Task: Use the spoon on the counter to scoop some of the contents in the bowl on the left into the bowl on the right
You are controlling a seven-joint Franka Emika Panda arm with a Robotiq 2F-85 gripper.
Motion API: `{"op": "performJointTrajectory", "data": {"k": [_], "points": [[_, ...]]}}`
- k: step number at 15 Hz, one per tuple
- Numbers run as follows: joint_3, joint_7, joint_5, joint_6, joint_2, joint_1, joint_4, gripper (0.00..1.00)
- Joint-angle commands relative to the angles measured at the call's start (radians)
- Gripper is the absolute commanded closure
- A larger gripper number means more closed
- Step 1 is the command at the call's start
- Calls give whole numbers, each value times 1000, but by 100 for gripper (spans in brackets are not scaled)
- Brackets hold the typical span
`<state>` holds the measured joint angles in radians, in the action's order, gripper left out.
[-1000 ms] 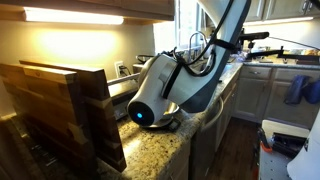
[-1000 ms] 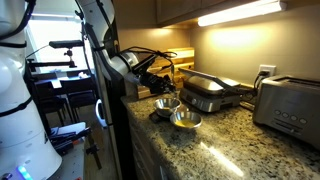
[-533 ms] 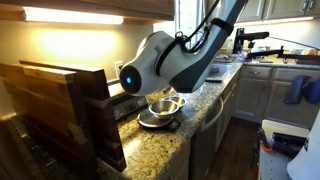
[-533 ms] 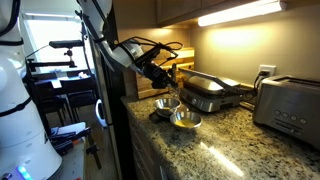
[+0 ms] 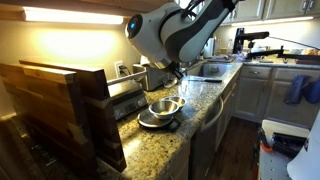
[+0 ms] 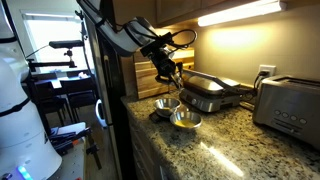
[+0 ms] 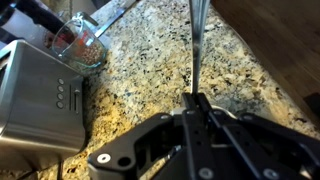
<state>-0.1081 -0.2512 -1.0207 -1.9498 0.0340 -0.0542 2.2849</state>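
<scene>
A robot arm hangs over a speckled tan-and-brown granite surface (image 7: 130, 65). Its jaws are pressed together on the thin metal handle of a spoon (image 7: 197, 45). The spoon sticks straight out past the jaw tips, lifted clear of the surface, and its far end runs off the edge of the wrist view. In an exterior view, a steel bowl (image 6: 166, 104) sits below the jaws. A second steel bowl (image 6: 186, 121) sits just beside the first, farther from the jaws. A silver toaster (image 7: 35, 95) stands off to one side of the jaws.

claw (image 7: 197, 101) clamped on spoon (image 7: 196, 45) handle; counter (image 7: 140, 70) beneath; toaster (image 7: 40, 95) on it
</scene>
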Motion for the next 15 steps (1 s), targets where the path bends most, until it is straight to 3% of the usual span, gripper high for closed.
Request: {"op": "performJointTrajectory", "data": {"k": [1, 5, 10, 15], "points": [[72, -64, 140, -106, -62, 52, 0, 96], [148, -117, 327, -207, -33, 103, -48, 96], [212, -89, 523, -342, 29, 157, -104, 96], [252, 52, 584, -468, 123, 187, -151, 96]]}}
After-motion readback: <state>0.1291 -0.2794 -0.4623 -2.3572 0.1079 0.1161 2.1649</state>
